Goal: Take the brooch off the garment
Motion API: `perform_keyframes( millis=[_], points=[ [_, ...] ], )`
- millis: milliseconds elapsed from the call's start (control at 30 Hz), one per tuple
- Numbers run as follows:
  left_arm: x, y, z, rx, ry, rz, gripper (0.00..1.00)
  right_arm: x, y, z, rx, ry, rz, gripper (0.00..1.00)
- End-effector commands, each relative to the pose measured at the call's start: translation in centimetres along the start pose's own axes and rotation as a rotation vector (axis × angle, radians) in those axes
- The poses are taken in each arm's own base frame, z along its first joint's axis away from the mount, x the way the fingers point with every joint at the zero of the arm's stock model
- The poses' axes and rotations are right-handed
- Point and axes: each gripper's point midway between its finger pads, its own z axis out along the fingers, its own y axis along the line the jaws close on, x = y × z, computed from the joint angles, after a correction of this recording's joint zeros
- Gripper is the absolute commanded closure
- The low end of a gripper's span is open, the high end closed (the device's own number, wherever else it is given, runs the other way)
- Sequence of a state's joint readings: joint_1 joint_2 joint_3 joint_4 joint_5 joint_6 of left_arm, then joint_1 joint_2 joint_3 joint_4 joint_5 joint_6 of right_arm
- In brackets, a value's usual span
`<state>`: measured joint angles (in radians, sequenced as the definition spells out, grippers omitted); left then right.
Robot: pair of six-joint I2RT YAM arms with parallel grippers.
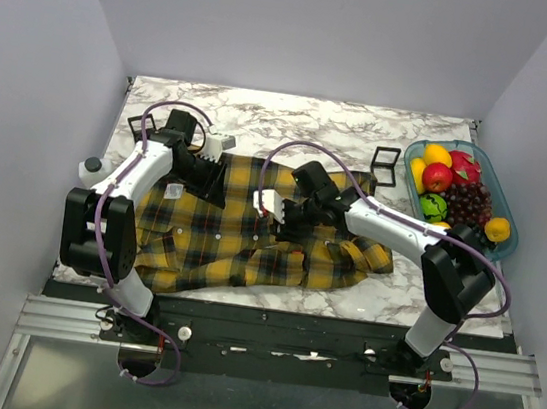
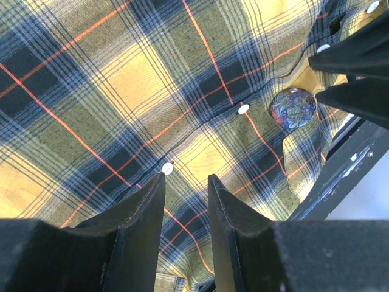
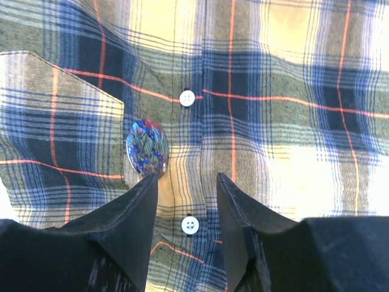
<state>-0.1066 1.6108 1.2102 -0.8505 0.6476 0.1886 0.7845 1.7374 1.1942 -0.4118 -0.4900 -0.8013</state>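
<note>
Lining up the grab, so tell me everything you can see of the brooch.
The brooch is a small round disc, glossy, mottled blue, green and red. It lies flat on the plaid shirt at the pocket's edge, beside the button row. The right gripper is open; one fingertip overlaps its lower rim, contact unclear.

Left hand (image 2: pixel 185 177) and right hand (image 3: pixel 186 176), both part-open.

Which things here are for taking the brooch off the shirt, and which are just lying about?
For the job: brooch, plaid shirt, left tool, right tool.

Just lying about: fruit bowl, black square frames, small white bottle.
</note>
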Motion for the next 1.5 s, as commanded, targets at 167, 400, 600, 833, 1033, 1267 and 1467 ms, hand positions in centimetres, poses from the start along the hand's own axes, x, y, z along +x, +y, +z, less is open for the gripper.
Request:
perform_keyframes(
  millis=[167,400,600,833,1033,1267,1467],
  points=[
    [-0.9,0.1,-0.5,-0.01,-0.016,0.007,0.58,-0.9,1.5,0.4,-0.111,-0.031,-0.091,0.51],
    [-0.7,0.2,-0.2,-0.002,-0.009,-0.001,0.58,-0.1,2.7,0.5,-0.173,-0.027,-0.159,0.51],
    [-1.0,0.2,-0.4,-0.003,-0.015,0.005,0.58,-0.9,1.1,1.7,-0.084,-0.031,-0.167,0.55],
    [-1.0,-0.2,-0.2,0.023,-0.019,0.002,0.58,-1.7,0.9,2.5,-0.08,-0.048,-0.175,0.6],
    [-1.2,-1.3,0.1,0.106,-0.041,0.019,0.58,-1.4,1.4,2.1,-0.09,-0.035,-0.155,1.0],
    [-3.2,-5.2,-0.6,0.22,-0.253,0.184,0.58,-5.4,-0.5,-2.3,0.043,-0.179,0.033,0.99],
    [-4.6,-8.3,-0.1,0.312,-0.304,0.254,0.58,-9.9,-1.0,-5.2,0.039,-0.322,0.246,1.0]
  ],
)
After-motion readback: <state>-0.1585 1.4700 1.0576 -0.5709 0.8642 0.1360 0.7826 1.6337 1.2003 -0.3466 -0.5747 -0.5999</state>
